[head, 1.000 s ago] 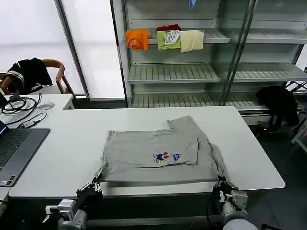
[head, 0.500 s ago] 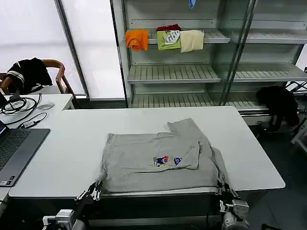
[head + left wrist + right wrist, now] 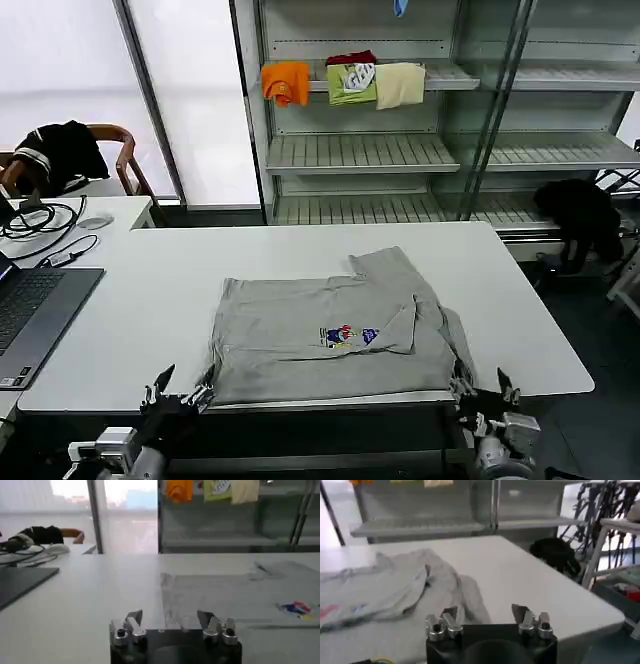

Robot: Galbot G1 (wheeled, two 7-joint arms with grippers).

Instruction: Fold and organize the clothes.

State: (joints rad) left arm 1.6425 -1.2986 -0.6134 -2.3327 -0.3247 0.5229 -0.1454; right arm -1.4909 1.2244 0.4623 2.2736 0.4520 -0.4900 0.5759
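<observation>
T-shirt (image 3: 335,330) lies at lower centre of the head view on the white table (image 3: 150,300), light grey, partly folded: one side flap turned in over the chest print, a sleeve sticking up toward upper right of the cloth, near hem along the table's front edge

Change from the two earlier pictures: both grippers were pinching the near corners of the hem, now both have let go and risen a little above the table. Hem has dropped flat, shirt otherwise sits where it was

Left gripper (image 3: 178,388) at lower left of the frame, just off the shirt's near left corner, fingers spread wide and empty; left wrist view confirms the gap, with nothing between the fingers (image 3: 134,621). Right gripper (image 3: 482,385) at lower right, just beyond the near right corner, also wide open and empty; same in the right wrist view, fingers (image 3: 449,617) apart, cloth lying ahead of them

Read: release after a drag or smoothing pull, shirt now squared to the front edge. Fold looks only part done, next grasp likely a fresh hold on a hem or side for another fold. Shelf (image 3: 360,150) behind holds other folded garments (image 3: 345,82), untouched
</observation>
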